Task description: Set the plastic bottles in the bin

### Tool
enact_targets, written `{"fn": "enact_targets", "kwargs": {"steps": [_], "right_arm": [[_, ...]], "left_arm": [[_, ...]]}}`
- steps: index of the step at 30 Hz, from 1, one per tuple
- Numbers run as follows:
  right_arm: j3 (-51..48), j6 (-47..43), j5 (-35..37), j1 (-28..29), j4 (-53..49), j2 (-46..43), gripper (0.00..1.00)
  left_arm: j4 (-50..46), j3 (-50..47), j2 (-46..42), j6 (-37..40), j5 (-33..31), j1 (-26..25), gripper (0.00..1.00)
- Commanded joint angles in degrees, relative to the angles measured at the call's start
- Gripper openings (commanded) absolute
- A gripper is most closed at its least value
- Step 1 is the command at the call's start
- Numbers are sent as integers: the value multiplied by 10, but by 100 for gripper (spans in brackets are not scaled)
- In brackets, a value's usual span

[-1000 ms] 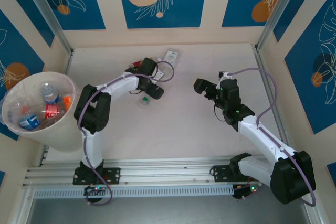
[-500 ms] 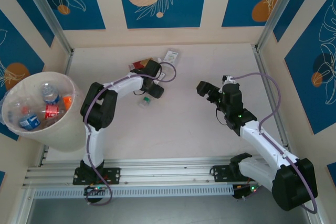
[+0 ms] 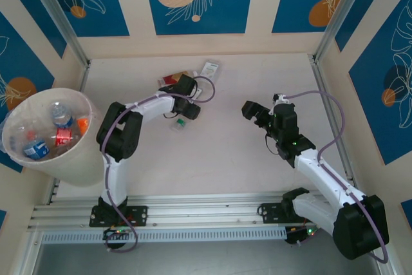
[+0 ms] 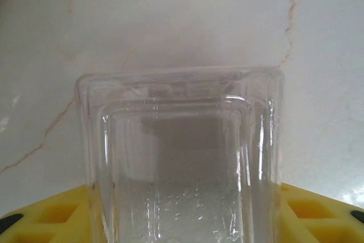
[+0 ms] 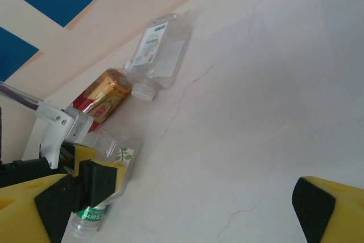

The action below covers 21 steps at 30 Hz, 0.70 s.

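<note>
- The left gripper (image 4: pixel 185 220) was clenched on a clear green-capped bottle (image 5: pixel 122 157), with its yellow pads (image 4: pixel 51 220) against both sides.
- That bottle lay on the table (image 3: pixel 225 152), left of centre in the overhead view.
- The right gripper (image 5: pixel 182 211) was released, its jaws wide apart, right of centre.
- A white-labelled bottle (image 5: pixel 156 52) and a brown-and-red bottle (image 5: pixel 105 98) lay just beside each other, upper centre of the overhead view.
- The bin (image 3: pixel 77 165) sat at the far left, with several bottles (image 3: pixel 63 136) inside.

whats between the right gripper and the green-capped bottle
Only bare table lies between the right gripper and the green-capped bottle, as the top view shows.
</note>
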Motion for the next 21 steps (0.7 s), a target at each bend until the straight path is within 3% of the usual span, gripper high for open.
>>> {"fn": "enact_targets", "kwargs": {"steps": [1,7,16,21], "right_arm": [[11,-13,-32,-2,4,6,99],[13,-5,-49,-2,17,20,100],[9,-15,-134,2,81,22,100],[3,-45,-110,22,106,22,100]], "left_arm": [[33,-21,-40,-18,39,-6,31],[54,-48,-98,-31,68,-6,0],[190,-182,-262,-69,122,-5,0],[254,-244,-356,-88,114,0,0]]}}
